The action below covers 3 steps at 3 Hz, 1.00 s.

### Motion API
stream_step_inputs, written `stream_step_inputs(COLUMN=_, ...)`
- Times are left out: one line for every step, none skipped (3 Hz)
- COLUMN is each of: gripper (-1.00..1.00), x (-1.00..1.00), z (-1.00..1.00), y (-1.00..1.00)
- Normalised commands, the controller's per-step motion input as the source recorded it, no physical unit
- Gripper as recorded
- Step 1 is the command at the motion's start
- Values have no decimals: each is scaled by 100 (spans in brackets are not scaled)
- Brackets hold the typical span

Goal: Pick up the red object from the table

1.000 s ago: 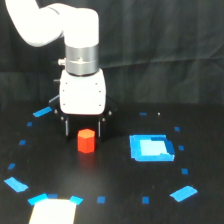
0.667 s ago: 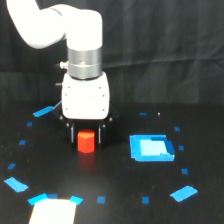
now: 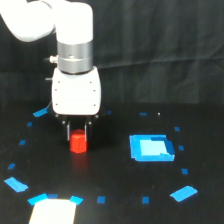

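The red object [image 3: 78, 142] is a small red-orange faceted block low over the black table [image 3: 110, 170], left of the middle of the exterior view. My gripper [image 3: 77, 132] hangs under the white gripper head [image 3: 76, 95], directly above the block. Its two thin dark fingers [image 3: 68, 133] stand close against the block's left and right sides, shut on its upper part. I cannot tell whether the block touches the table.
A bright blue square piece [image 3: 151, 148] lies to the exterior view's right of the block. A white sheet with blue corners [image 3: 52, 212] lies at the front left. Blue patches [image 3: 16, 184] [image 3: 183, 192] and small tape marks dot the table. A black curtain [image 3: 160, 50] hangs behind.
The gripper came down over the red block, and its fingers closed on the block's sides. Gripper and block have since shifted together toward the exterior view's left.
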Motion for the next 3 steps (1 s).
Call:
stream_step_inputs(gripper=-100, x=21, z=100, y=-25)
stream_step_inputs(gripper=-48, x=85, z=100, y=-17)
stream_step_inputs(gripper=-100, x=16, z=100, y=-30)
